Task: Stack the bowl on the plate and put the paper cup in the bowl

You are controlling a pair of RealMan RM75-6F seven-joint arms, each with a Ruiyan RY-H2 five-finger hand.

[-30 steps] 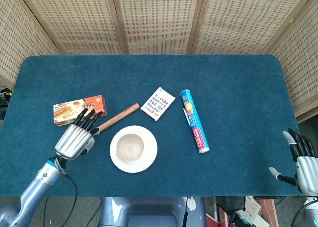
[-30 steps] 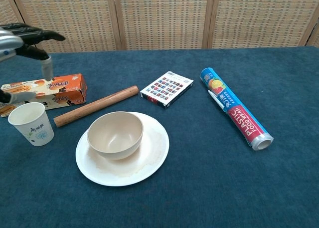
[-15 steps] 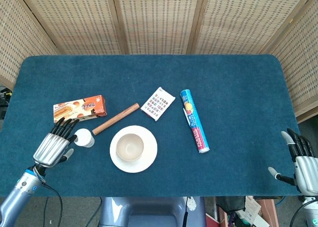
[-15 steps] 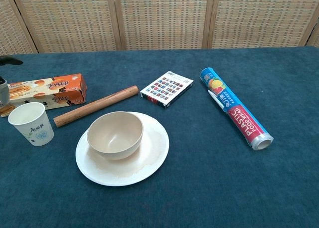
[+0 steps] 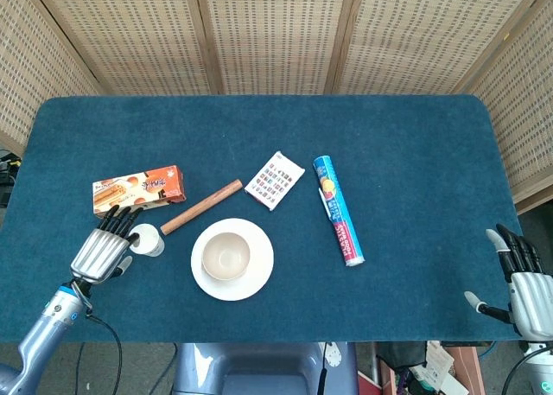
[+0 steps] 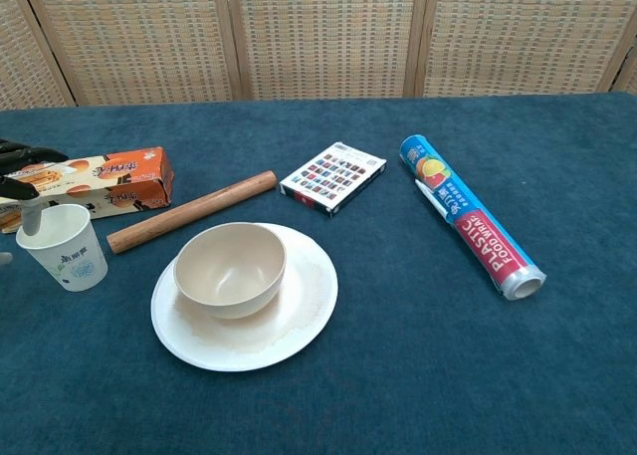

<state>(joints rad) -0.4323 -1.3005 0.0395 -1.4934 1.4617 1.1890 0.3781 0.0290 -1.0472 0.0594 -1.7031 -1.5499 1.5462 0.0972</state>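
Since the bowl (image 6: 230, 267) already sits on the plate (image 6: 304, 316), only the paper cup (image 6: 63, 246) remains, upright left of the plate; the left hand (image 5: 105, 249) reaches beside it, fingers spread, grasping nothing. The right hand (image 5: 523, 278) idles open at the surface's edge.

A table (image 5: 406, 153) covered in dark blue felt-like cloth filled most of both views, lit evenly and softly. Beyond its far edge, well away from the hands, stood woven rattan screen panels (image 6: 318, 37) in pale wooden frames, angling inward at both sides of the table.
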